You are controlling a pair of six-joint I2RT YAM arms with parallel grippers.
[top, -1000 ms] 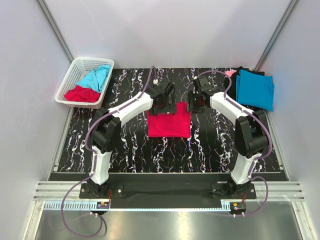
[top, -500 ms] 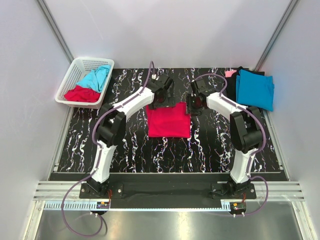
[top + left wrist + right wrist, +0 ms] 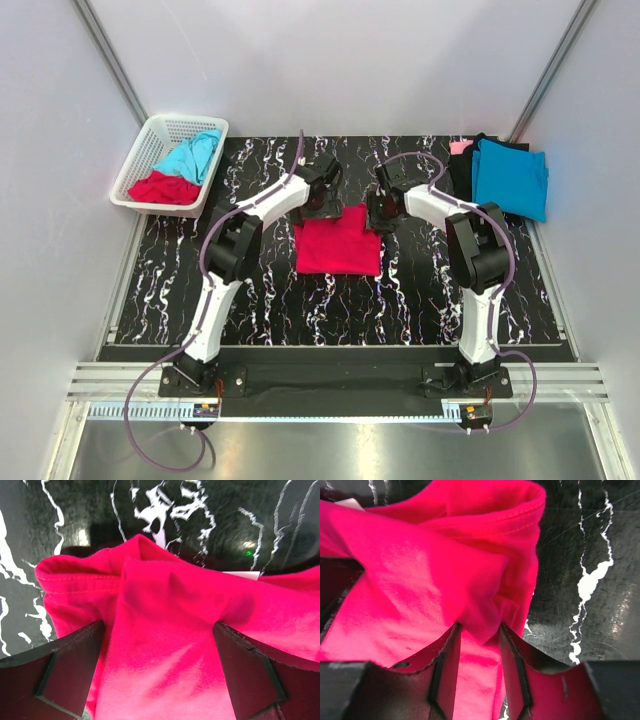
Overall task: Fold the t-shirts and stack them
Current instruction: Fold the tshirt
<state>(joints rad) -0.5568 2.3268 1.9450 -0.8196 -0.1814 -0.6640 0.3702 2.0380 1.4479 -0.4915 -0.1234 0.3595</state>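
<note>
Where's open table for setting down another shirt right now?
Bare table runs from the red t-shirt to the near edge, and left of it, nearer than the basket. Crowded: the far middle, where the left gripper and right gripper meet the shirt, and the right edge, under the turquoise-topped stack.

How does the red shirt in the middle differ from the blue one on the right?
The red t-shirt lies alone in the middle of the table; the turquoise t-shirt sits at the right edge atop a black shirt. At the red one's far edge the left gripper straddles it open and the right gripper pinches a fold; nothing touches the turquoise one. Both are folded into flat rectangles.
</note>
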